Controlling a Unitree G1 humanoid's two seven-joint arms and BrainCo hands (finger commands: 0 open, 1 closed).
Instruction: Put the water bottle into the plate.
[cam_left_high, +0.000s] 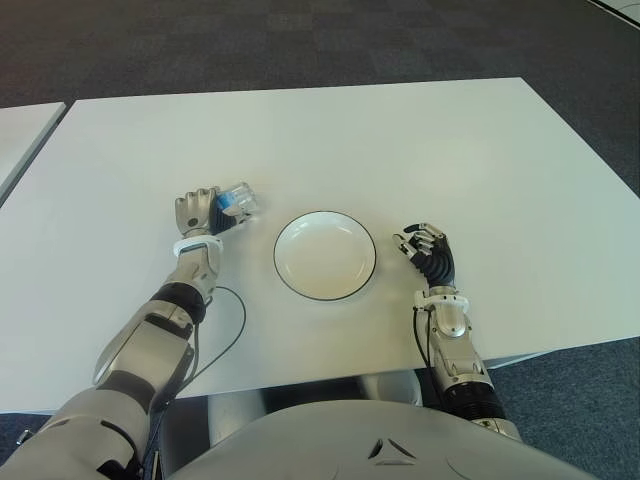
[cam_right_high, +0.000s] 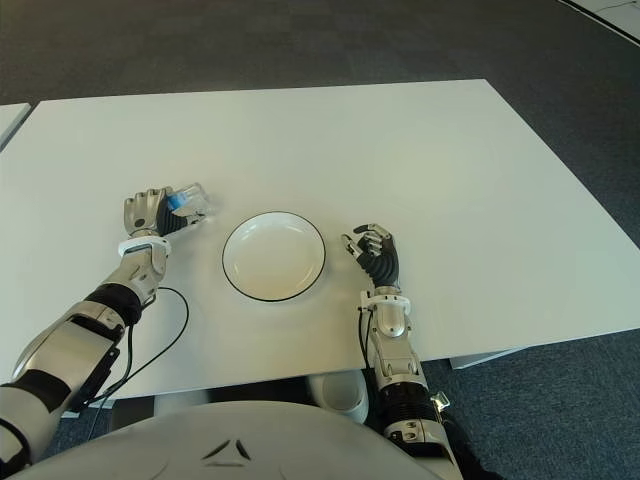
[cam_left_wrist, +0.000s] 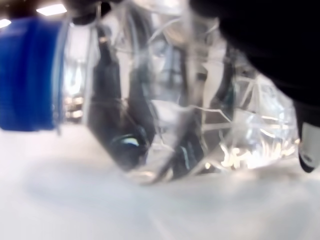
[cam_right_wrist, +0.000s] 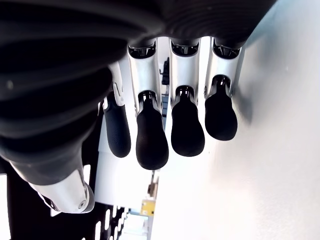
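Note:
A small clear water bottle (cam_left_high: 238, 201) with a blue cap (cam_left_wrist: 30, 75) lies tilted in my left hand (cam_left_high: 200, 213), whose fingers are closed around it. The hand and bottle sit low over the white table (cam_left_high: 420, 140), just left of the plate. The left wrist view is filled by the crinkled bottle (cam_left_wrist: 170, 100) close above the tabletop. The white plate (cam_left_high: 325, 256) with a dark rim stands empty at the table's middle front. My right hand (cam_left_high: 425, 245) shows to the right of the plate, its fingers (cam_right_wrist: 151, 140) loosely bent and holding nothing.
A thin black cable (cam_left_high: 228, 330) loops on the table beside my left forearm. A second white table (cam_left_high: 20, 130) shows at the far left edge. Dark carpet (cam_left_high: 300, 40) lies beyond the table's far edge.

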